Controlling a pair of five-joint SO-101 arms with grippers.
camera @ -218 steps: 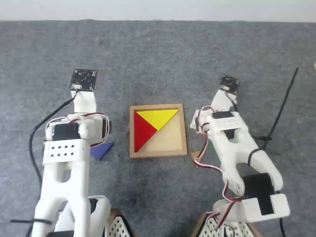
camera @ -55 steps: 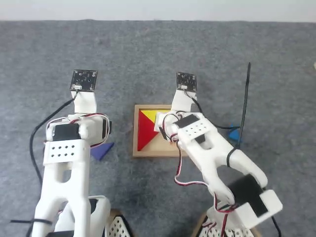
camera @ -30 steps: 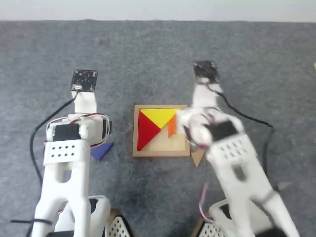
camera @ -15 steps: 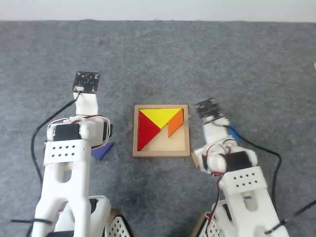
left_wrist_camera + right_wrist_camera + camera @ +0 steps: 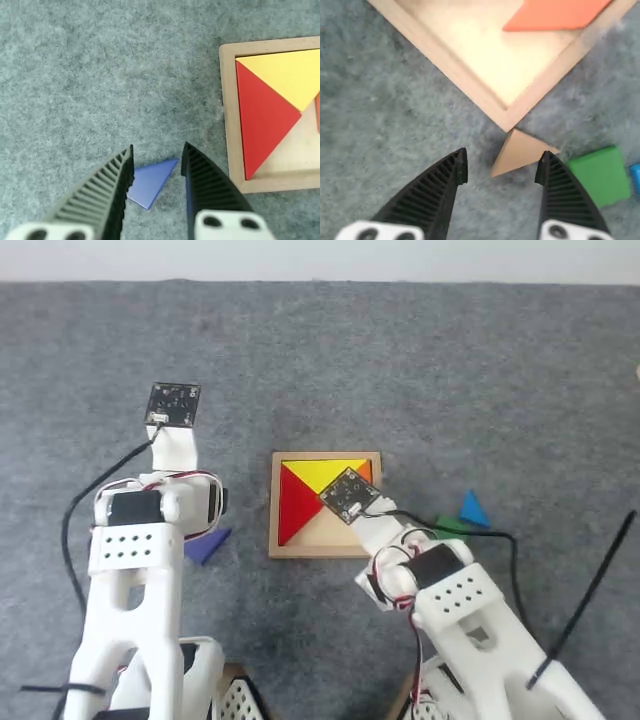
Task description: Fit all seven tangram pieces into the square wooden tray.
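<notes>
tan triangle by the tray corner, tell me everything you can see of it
The tan triangle is a small flat piece that looks like bare, unpainted wood. It lies flat on the grey mat, outside the wooden tray, with one tip right at the tray's outer corner, touching or nearly so. The right gripper is open, one finger on each side of it, not closed on it. A green piece lies close beside it, apart.

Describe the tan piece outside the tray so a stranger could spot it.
Find the square wooden tray, then its corner facing the right tool. The tan triangle lies on the grey mat with its tip at that corner. Unlike the green piece beside it, it is plain wood-coloured.
</notes>
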